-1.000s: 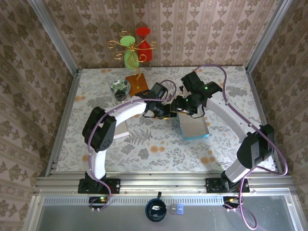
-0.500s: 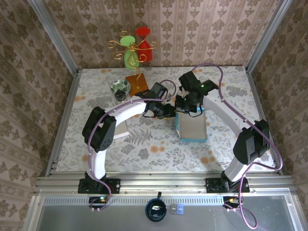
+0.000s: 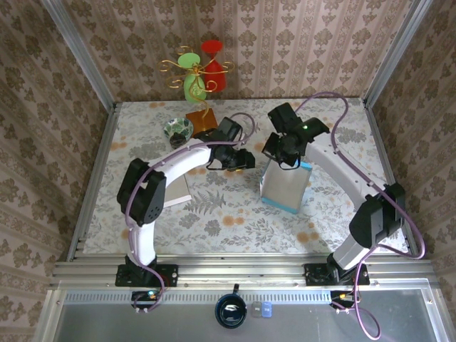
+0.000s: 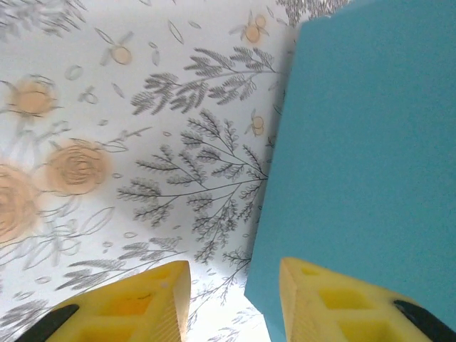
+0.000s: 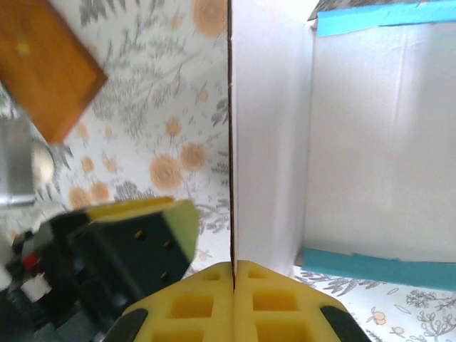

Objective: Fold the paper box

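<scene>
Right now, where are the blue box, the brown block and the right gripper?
blue box (image 4: 363, 142), left wrist view, its blue outer face.
brown block (image 5: 50, 71), right wrist view, its top face.
right gripper (image 5: 234, 276), right wrist view, where its yellow fingertips meet.

Fixed overhead camera, above and behind the arm bases, looking steeply down over the whole floral table (image 3: 214, 214). The left wrist camera sits very close, looking past the left gripper (image 4: 234, 278) at the tabletop and the blue side of the paper box (image 4: 363, 142). The right wrist camera, equally close, looks past the right gripper (image 5: 234, 269) along the box's white wall. All three views share the box.
</scene>
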{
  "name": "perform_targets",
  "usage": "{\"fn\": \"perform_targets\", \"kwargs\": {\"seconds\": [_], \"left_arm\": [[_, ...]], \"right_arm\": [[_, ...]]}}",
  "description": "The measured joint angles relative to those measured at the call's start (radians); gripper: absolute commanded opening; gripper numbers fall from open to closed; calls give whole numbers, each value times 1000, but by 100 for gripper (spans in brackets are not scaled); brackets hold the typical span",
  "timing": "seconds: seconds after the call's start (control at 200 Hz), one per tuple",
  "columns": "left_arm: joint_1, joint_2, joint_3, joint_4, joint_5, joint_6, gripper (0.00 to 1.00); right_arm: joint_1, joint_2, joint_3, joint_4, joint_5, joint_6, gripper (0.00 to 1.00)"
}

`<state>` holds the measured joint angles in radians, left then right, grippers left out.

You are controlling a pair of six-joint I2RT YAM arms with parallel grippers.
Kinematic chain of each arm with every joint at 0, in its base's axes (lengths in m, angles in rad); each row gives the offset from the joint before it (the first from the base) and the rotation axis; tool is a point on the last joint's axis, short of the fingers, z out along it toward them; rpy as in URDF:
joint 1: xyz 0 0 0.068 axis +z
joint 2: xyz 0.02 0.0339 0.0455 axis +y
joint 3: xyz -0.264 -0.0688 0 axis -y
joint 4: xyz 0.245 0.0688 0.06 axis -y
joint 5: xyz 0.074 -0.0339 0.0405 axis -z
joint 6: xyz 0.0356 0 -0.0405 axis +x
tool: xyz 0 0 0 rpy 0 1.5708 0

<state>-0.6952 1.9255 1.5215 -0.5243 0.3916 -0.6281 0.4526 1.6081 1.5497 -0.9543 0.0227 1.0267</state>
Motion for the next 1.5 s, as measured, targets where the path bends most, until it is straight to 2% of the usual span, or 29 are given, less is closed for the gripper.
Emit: {"fn": "perform_targets", "kwargs": {"seconds": [0.18,0.315,0.44,0.66,0.755,1.1,1.335,1.4,1.5], "left_arm": [[24,-89,-19,-29,-33,47,39],[28,-111,-27,-50,-41,82,38],[27,-114,-52,-62,-37,103,38],[9,-115,-58,-80,-23,145,37],[4,-115,-60,-82,-17,159,37],[8,-115,-69,-82,16,202,38],[17,-107,-63,-82,32,257,41],[17,-96,-56,-81,32,275,42],[16,-76,-42,-77,38,310,44]], "right_arm": [[-31,-41,17,-60,90,346,0],[-54,31,190,-228,128,589,0],[-83,102,326,-318,133,731,0],[-133,162,342,-383,127,890,0],[-143,190,347,-388,127,925,0],[-142,216,309,-319,97,930,16],[-155,150,170,-188,93,845,22],[-167,128,164,-165,93,808,29],[-190,82,159,-127,94,723,33]]}}
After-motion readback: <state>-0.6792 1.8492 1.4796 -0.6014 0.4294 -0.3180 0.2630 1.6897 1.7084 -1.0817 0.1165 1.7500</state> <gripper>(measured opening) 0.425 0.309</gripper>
